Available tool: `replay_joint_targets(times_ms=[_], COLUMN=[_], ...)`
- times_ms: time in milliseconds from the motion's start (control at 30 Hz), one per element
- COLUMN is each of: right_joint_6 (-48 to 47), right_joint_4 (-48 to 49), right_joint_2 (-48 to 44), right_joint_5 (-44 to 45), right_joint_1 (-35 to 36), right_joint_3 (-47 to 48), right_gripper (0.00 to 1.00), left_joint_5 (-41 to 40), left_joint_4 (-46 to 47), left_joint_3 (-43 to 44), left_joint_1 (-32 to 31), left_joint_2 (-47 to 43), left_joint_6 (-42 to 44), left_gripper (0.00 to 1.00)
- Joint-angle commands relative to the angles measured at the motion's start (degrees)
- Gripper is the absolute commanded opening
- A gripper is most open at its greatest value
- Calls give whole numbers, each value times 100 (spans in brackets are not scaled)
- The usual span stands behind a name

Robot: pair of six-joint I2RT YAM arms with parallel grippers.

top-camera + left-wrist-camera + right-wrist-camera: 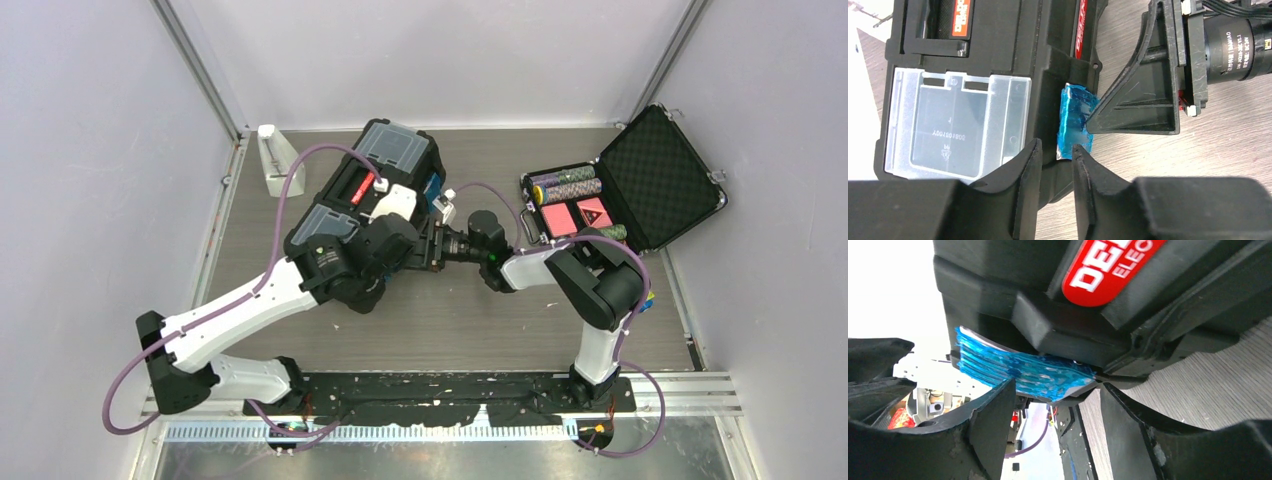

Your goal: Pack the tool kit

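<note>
Two arms meet at one spot: a blue latch [1075,122] on the side of the toolbox [998,45]. The toolbox lies on the tabletop [480,320], left of the middle and toward the back, with its lid down and its clear lid pockets [958,125] facing up. Its long side runs on a slant, from near-left to far-right. The latch sits on the long side that faces the right arm. The left end effector [1055,150] comes in from the near end of the toolbox, with a small gap between its two fingers [1023,175]. The bottom corner of the latch is right at that gap. The fingers look a little open, and I cannot tell if they pinch the corner. The right end effector [1057,390] comes in from the side, low over the tabletop, with its fingers wide apart and holding nothing. The latch lies just past its fingertips, across the gap. In the left wrist view, one right finger tip [1098,120] touches the blue part. So both are at the latch, and the right one looks best placed to push it, since the latch faces it. I think the step now is snapping this latch shut. The push should go straight toward the toolbox wall. If it goes along the long side, the finger may slip off.
</note>
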Motion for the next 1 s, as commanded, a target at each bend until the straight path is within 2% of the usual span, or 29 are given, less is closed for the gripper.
replay_joint_targets(times_ms=[0,133,367,633,733,967], right_joint_6=[-259,-244,-141,356,568,564], right_joint_4=[-210,-141,80,1410,1676,1768], right_joint_2=[-209,-199,-175,104,214,271], right_joint_5=[149,143,73,-100,-129,-71], right_joint_1=[41,40,35,48,50,67], right_joint_3=[78,-1,-87,-317,-301,-289], right_gripper=[67,66,66,66,65,62], left_joint_5=[-30,-59,-125,-167,-159,-316], left_joint_4=[42,121,257,186,103,-263], left_joint_3=[187,124,46,-31,-24,-67], left_joint_1=[37,165,326,359,366,359], left_joint_2=[266,539,805,1027,1134,1326], left_joint_6=[14,65,186,179,138,-28], left_gripper=[27,22,21,20,12,0])
